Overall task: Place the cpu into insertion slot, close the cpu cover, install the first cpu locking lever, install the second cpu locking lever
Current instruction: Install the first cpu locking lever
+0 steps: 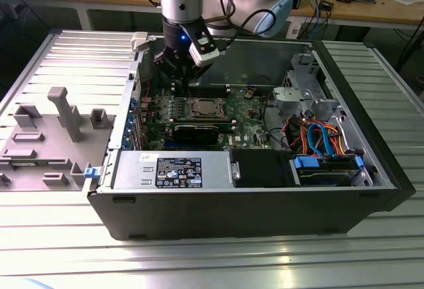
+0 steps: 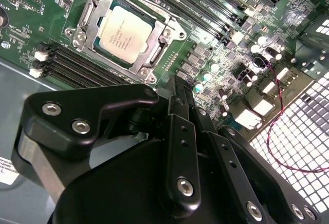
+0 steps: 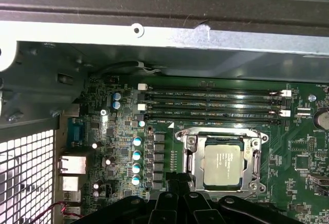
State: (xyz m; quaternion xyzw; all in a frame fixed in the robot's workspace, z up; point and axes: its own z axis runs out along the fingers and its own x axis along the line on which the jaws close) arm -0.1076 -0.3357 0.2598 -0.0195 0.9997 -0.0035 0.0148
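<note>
Hovering upper left of centre in the exterior view, the gripper (image 1: 180, 82) is seen empty, fingers (image 2: 180, 142) seemingly pressed together; at centre, the chip (image 1: 202, 108) is seated in the socket (image 2: 110, 4), under the cover (image 2: 154, 54).

Exterior view high, wrist views close over cpu (image 2: 125, 34)

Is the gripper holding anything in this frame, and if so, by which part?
Nothing is held. In the second wrist view the gripper is shut with nothing between its fingertips, poised just beside the seated cpu.
</note>
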